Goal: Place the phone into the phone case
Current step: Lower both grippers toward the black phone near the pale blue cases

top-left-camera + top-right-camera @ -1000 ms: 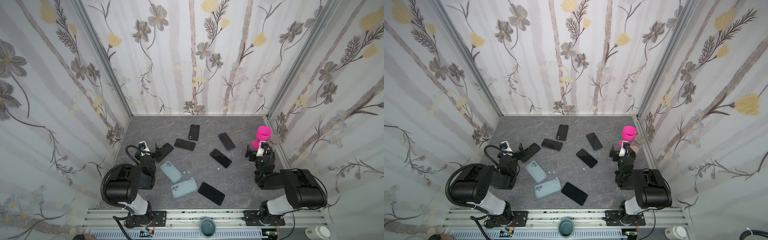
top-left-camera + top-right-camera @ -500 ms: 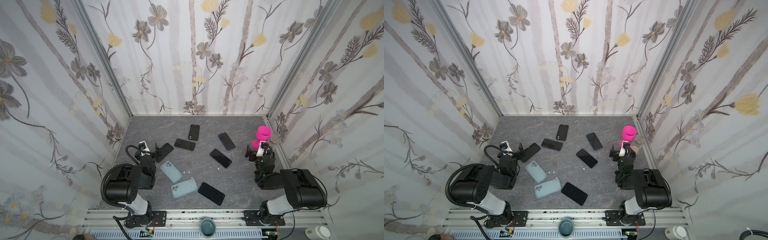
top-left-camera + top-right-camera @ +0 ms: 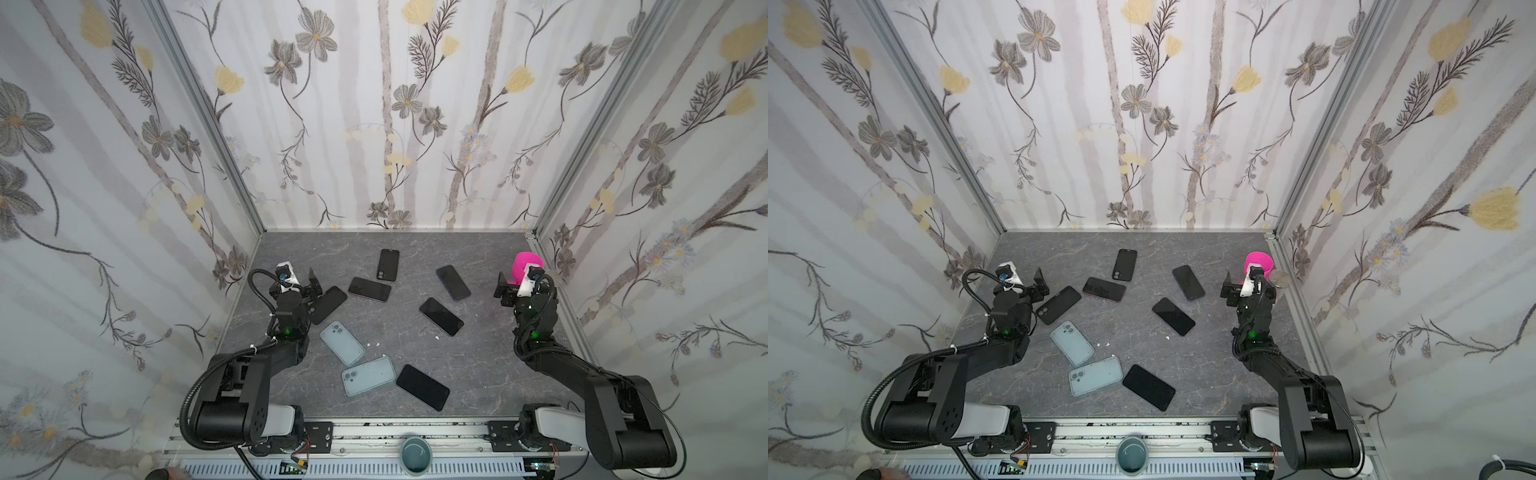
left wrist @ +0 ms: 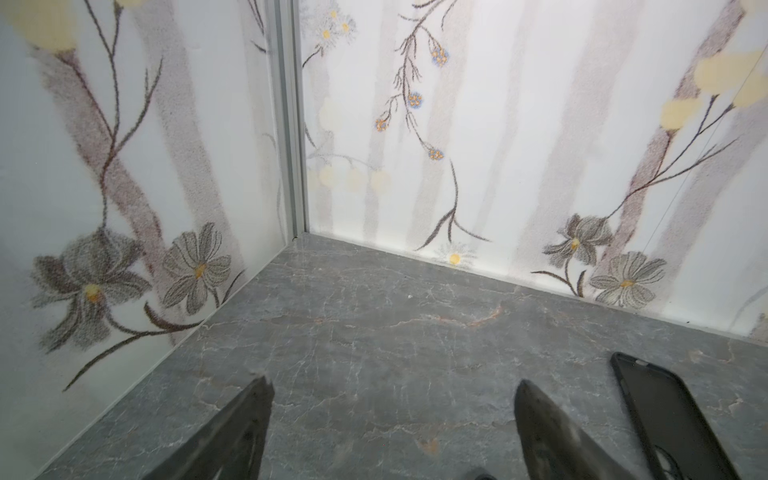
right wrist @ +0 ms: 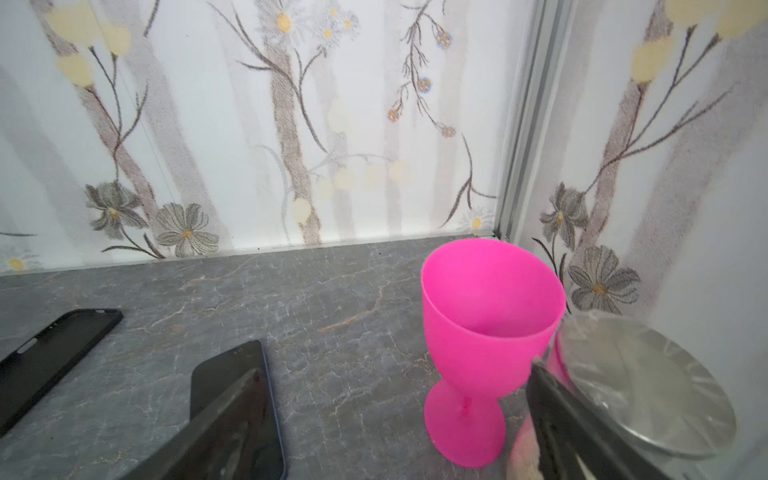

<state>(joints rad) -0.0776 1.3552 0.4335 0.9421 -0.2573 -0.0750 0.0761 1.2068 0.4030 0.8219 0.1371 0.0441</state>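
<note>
Several dark phones and cases lie flat on the grey table (image 3: 478,361). A black phone case (image 3: 328,304) (image 4: 673,415) lies hollow side up beside my left gripper (image 3: 311,286) (image 4: 391,382), which is open over bare table. Two pale blue-grey pieces with camera cutouts (image 3: 341,343) (image 3: 368,376) lie in front of it. My right gripper (image 3: 505,289) (image 5: 395,369) is open and holds nothing. A dark phone with a blue edge (image 3: 453,282) (image 5: 237,407) lies to its left. Another black phone (image 3: 441,316) lies mid-table.
A pink goblet (image 3: 524,266) (image 5: 486,332) stands upright by the right gripper, next to a round silver lid (image 5: 648,382) at the right wall. More black pieces lie at the back (image 3: 388,264) (image 3: 369,289) and front (image 3: 422,387). Walls enclose three sides.
</note>
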